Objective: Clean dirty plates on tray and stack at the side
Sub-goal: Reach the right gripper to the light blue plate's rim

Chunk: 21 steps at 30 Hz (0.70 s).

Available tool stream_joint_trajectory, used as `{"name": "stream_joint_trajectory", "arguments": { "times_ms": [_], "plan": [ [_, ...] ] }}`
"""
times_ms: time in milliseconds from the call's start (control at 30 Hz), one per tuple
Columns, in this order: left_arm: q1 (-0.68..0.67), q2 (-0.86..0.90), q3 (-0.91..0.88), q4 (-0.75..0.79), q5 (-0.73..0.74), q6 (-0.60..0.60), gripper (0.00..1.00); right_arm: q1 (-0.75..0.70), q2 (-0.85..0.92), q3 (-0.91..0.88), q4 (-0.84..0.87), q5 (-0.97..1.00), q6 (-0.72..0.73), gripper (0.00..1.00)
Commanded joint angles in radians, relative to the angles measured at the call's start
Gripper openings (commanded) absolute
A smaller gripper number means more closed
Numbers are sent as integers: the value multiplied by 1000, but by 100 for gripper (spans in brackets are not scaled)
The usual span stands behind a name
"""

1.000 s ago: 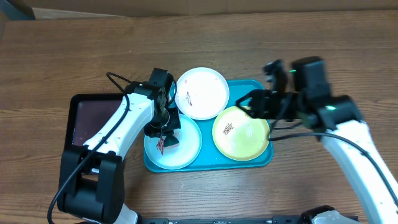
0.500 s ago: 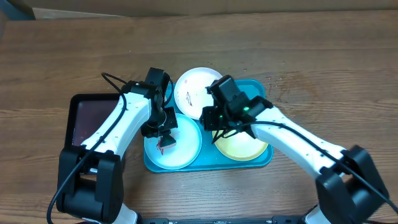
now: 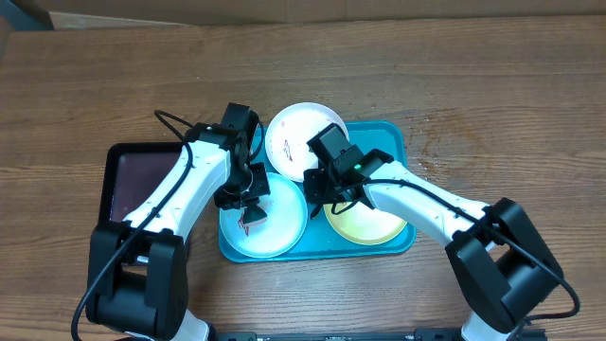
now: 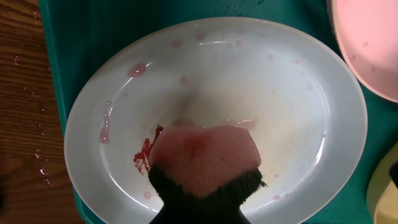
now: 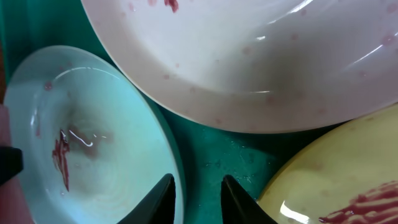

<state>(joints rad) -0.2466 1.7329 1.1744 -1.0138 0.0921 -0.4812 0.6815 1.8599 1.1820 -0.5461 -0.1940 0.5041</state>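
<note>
Near front edge of bench (image 3: pixel 492 76): right gripper (image 5: pixel 198 190) just arrived.
We judged it, narrowly parted, would steady the pale blue plate (image 3: pixel 284 225); left gripper (image 3: pixel 251 201) held sponge (image 4: pixel 205 155).

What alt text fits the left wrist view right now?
A pink sponge with a dark backing sits on the pale blue plate, beside a red smear. The plate lies in the turquoise tray, with an edge of the white plate at upper right.

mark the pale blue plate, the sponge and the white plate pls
pale blue plate (image 4: pixel 298 112): left wrist view, bare basin right of centre.
sponge (image 4: pixel 205 152): left wrist view, pink top face.
white plate (image 3: pixel 298 123): overhead view, bare upper middle.
</note>
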Motion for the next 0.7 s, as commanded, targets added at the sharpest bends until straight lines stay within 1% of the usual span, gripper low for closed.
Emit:
{"name": "stream_joint_trajectory", "arguments": {
  "times_ms": [0,133,367,500,667],
  "plan": [
    [6,-1,1,0,-13,-25,4,7,31,15,5,9,5,25],
    [6,-1,1,6,-13,-30,4,23,64,15,26,-9,4,24],
    [6,-1,1,5,-13,-32,4,62,76,15,48,9,-13,27],
    [6,-1,1,2,-13,-32,4,53,70,23,32,28,-13,27],
    [6,-1,1,-2,-14,-32,4,43,25,79,-50,28,-15,30]
  ]
}}
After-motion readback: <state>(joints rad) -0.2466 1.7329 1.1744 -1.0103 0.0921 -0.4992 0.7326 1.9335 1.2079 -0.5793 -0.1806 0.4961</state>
